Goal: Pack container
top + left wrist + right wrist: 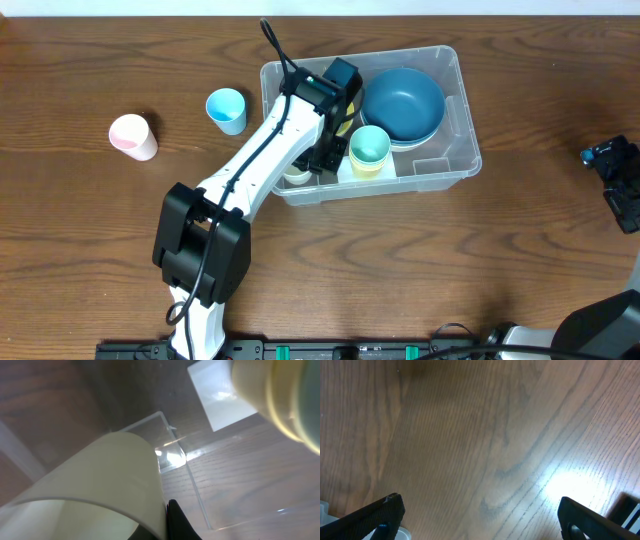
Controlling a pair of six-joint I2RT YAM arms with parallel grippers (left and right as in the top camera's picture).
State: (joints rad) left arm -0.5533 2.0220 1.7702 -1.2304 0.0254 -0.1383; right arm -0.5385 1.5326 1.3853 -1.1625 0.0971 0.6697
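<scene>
Quick count: one clear container (468,125), mid-table. Five cups: pink cup (133,136) and light blue cup (227,110) out on the table (500,260), then a teal cup (369,146) nested in a yellow cup (366,167), plus a cream cup (296,177) inside the bin. The blue bowl (402,102) might be a stack, can't tell. The left gripper (322,158) is down in the container's front-left corner, pinched onto the cream cup's wall. The right gripper (485,520) is spread wide, holding nothing, well off to the container's right.
</scene>
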